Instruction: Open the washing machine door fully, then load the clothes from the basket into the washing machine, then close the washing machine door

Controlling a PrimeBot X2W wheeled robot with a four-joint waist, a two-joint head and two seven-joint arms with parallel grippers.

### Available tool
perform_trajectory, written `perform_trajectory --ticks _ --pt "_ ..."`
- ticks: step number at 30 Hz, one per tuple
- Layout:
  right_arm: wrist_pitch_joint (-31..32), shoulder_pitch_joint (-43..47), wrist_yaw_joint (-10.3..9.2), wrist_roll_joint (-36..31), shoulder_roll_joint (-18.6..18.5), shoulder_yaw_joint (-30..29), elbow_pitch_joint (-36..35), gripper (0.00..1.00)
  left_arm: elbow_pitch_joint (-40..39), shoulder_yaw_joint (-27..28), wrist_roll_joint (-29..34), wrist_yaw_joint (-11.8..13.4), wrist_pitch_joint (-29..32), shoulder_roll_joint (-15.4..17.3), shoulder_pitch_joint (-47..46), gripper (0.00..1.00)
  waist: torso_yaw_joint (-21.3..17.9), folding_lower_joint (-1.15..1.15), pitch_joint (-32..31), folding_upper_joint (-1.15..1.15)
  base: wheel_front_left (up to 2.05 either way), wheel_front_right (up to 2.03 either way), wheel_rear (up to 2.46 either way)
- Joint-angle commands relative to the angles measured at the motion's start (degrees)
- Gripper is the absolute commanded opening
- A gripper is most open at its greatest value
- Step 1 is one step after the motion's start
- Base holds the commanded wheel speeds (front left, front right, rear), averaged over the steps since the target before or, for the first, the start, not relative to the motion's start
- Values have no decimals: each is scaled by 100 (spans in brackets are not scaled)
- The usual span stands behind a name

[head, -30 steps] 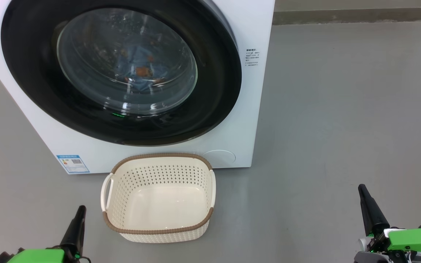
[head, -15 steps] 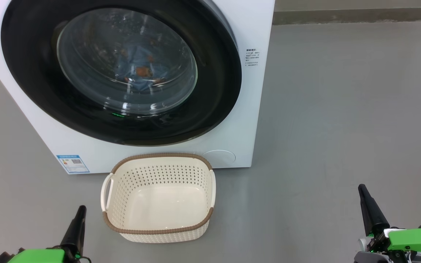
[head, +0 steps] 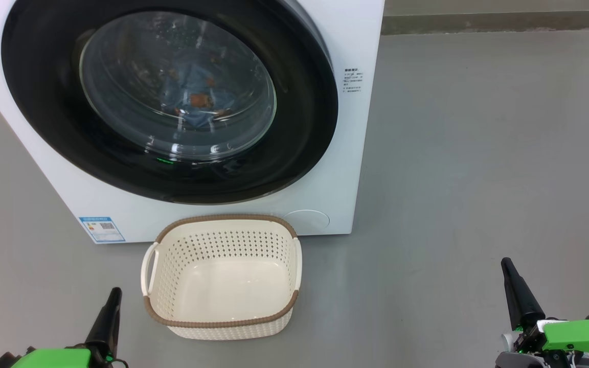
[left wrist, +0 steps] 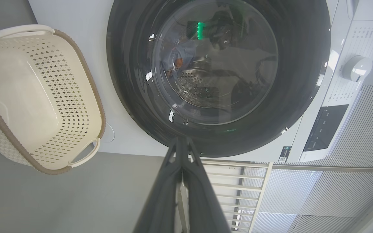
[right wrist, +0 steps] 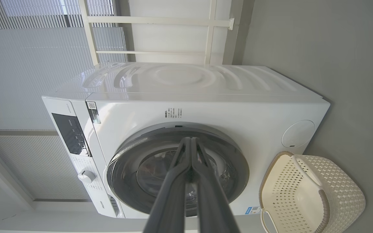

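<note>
Grey floor (head: 453, 153), smooth, w/ a low ledge along the far wall.

- Washing machine (head: 361, 128): white front-loader, upper left of head view. Blue label (head: 102, 229) at lower-left corner of front, round cap (head: 307, 220) at lower right.
- Washing machine door (head: 299, 128): glossy black ring, shut flush against the front.
- Clothes (head: 197, 99): light blue fabric w/ orange-brown prints seen through the door glass, inside the drum. Cream garment: can't make out behind reflections.
- Basket (head: 223, 323): on floor just in front of machine, below the door; bare cream bottom showing. Not touching either gripper.
- Left gripper (head: 114, 294): lower left of head view, fingers pressed together, holding nothing. Left wrist view confirms tips meeting (left wrist: 181, 140), aimed at the door's edge.
- Right gripper (head: 505, 265): lower right, well apart from basket, fingers pressed together, nothing between them. Same in right wrist view (right wrist: 191, 140).
- Dial (left wrist: 356, 67) and dark display on control panel.
</note>
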Motion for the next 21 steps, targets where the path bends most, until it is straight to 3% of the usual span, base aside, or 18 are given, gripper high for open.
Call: perform_trajectory --ticks 1,21 --pt "51 -194 8 16 -19 124 -172 0 -108 206 34 -15 22 88 -266 0 0 0 0 0 0 0 0" --pt "51 -194 8 16 -19 124 -172 0 -107 219 46 -15 33 78 -267 0 0 0 0 0 0 0 0"
